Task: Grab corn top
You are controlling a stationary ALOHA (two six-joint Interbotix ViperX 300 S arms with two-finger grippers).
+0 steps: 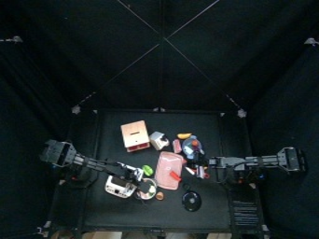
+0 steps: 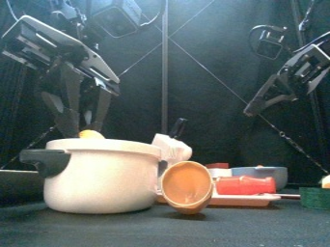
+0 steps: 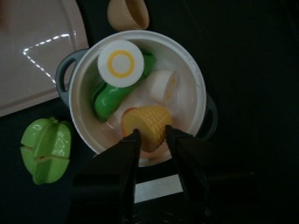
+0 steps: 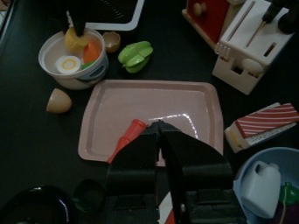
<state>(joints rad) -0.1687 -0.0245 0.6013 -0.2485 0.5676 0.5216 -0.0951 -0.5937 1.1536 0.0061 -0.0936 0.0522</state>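
Observation:
The corn top is a yellow piece lying in a white pot with an egg slice, a green piece and a white piece. My left gripper is over the pot, its jaws close together on either side of the corn. In the front view the corn shows just above the pot. From the right wrist view the corn stands under a black finger. My right gripper hangs shut over the pink tray, with a red piece beside one jaw.
A green fruit and a brown wooden cup lie beside the pot. A knife block, a red-and-white box and a blue bowl stand beyond the tray. A black lid is near the front edge.

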